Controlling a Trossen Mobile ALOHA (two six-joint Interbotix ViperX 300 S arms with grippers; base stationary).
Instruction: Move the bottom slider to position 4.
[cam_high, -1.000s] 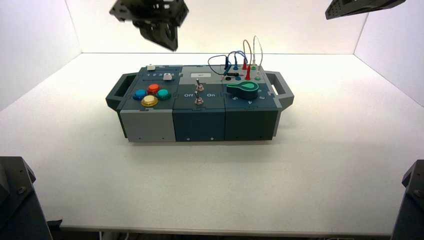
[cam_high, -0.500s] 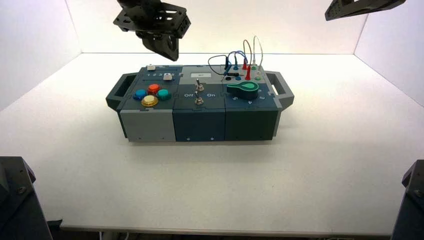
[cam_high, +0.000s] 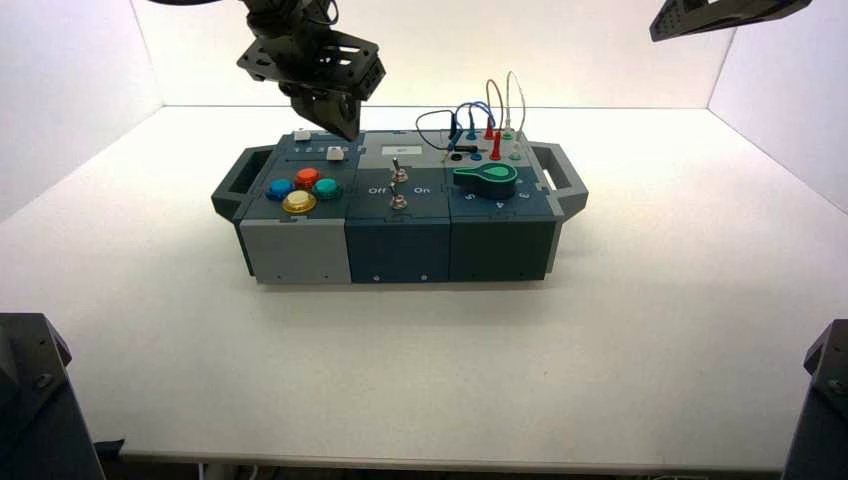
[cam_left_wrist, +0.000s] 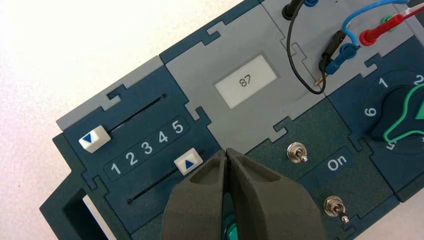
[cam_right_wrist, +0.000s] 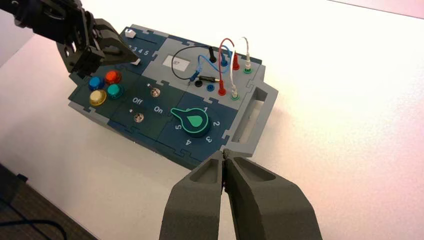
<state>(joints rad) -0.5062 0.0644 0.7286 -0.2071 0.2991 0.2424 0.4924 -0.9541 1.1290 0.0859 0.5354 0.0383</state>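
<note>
box (cam_high: 400, 215): sits mid-table (cam_high: 640, 330), front face toward the robot; handles at both ends
coloured buttons (cam_high: 302, 188): four, on the front left section; blue, red, teal, yellow
toggle switches (cam_left_wrist: 299, 152): two, centre section, by "On" lettering
green rotary knob (cam_high: 487, 179): right section of the box, with its own dial digits
bottom slider (cam_left_wrist: 188, 163): white knob with blue triangle, on the track below the digit row 1–5; sits under the gap between 4 and 5, nearer 5
position 4 (cam_left_wrist: 163, 137): digit just up-left of that knob in the left wrist view
other slider (cam_left_wrist: 94, 139): white knob at the 1 end of the far track
left gripper (cam_left_wrist: 228, 154): fingers clenched together, holding nothing; tips just beside the bottom slider knob, on its 5 side; contact unclear
display (cam_left_wrist: 246, 81): reads 87
wires (cam_high: 480, 115): blue, red, white, black leads, back right
right gripper (cam_right_wrist: 223, 156): pinched closed, empty; parked high, off to the right of the box
</note>
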